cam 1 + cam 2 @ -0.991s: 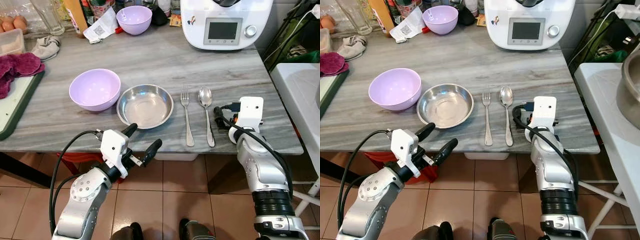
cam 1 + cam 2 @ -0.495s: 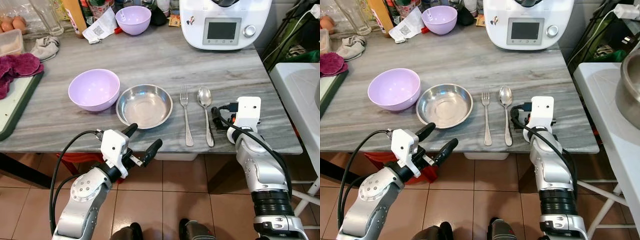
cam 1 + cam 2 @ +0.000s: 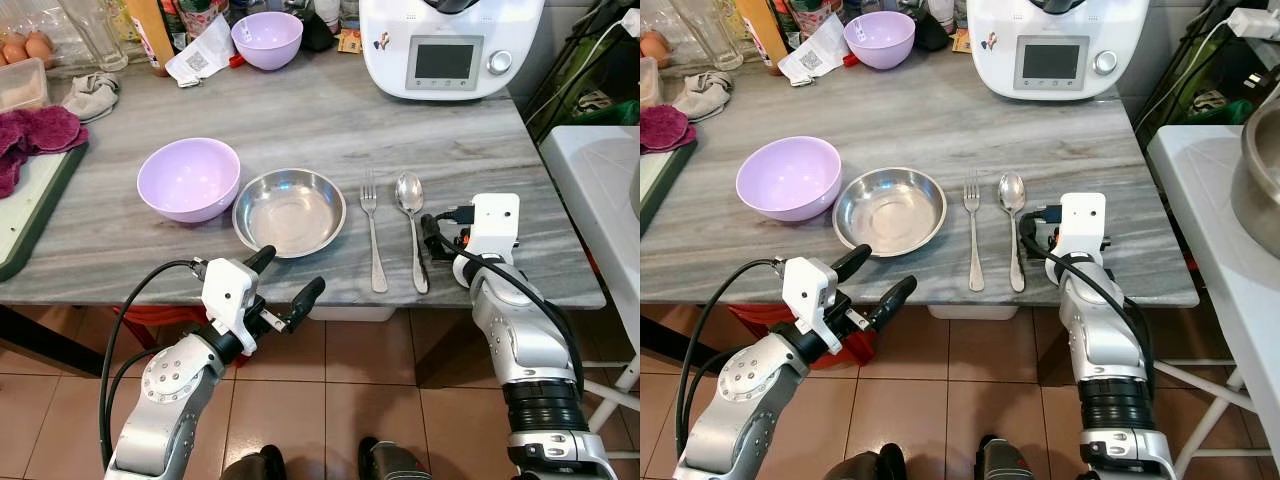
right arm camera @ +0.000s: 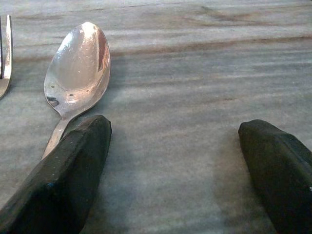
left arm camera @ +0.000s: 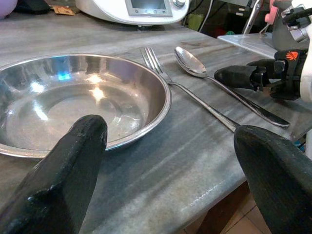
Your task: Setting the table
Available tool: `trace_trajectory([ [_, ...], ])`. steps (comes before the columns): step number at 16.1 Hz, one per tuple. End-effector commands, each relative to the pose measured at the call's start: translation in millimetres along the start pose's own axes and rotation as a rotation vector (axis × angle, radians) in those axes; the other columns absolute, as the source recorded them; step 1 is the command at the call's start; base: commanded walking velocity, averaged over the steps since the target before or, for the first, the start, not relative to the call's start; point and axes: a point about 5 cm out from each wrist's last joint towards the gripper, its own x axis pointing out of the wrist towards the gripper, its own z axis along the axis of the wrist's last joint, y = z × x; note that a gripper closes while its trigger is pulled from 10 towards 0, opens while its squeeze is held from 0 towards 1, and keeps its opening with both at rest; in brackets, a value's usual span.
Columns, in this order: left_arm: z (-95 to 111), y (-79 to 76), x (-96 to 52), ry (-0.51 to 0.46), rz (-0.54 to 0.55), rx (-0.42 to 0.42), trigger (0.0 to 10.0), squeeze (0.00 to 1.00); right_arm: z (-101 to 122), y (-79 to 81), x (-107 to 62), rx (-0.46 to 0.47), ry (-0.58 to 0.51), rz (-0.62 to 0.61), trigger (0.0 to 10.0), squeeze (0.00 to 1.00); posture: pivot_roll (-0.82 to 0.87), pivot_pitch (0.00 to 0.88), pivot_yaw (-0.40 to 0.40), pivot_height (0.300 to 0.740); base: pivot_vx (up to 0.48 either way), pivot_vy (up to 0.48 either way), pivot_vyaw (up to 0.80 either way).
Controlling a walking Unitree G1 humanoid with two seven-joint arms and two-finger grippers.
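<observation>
On the grey marble table point(image 3: 300, 110) a steel plate point(image 3: 290, 210) lies near the front edge. A lilac bowl point(image 3: 190, 178) stands to its left, and a fork point(image 3: 372, 230) and a spoon point(image 3: 411, 225) lie side by side to its right. My right gripper point(image 3: 433, 238) hovers low over the table just right of the spoon's handle, open, with one finger point(image 4: 73, 170) beside the spoon point(image 4: 78, 63). My left gripper point(image 3: 290, 274) hovers open just off the table's front edge, facing the plate point(image 5: 73, 97), with nothing held.
A white kitchen machine point(image 3: 450, 45) stands at the back right. A second lilac bowl point(image 3: 267, 38), bottles and a paper packet line the back edge. A maroon cloth point(image 3: 35, 135) lies on a board at the left. A white side table point(image 3: 600, 180) stands to the right.
My right gripper has edged slightly left, closer to the spoon. The left arm and the tableware have stayed put.
</observation>
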Motion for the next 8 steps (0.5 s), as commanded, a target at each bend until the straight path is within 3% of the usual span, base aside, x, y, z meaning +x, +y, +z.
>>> trace_trajectory([
  [1,-1.6,-1.1,-0.7,0.013,-0.005,0.001,10.0,0.0,-3.8,8.5,1.8,-0.001,0.022,0.043,10.0,0.0,-0.15,0.221,0.031,0.74,0.0,0.0,0.0],
  [8,-2.0,-2.1,-1.0,0.015,-0.001,0.001,10.0,0.0,-3.1,15.1,1.2,0.006,0.013,0.076,10.0,0.0,-0.15,0.222,0.032,0.74,0.0,0.0,0.0],
])
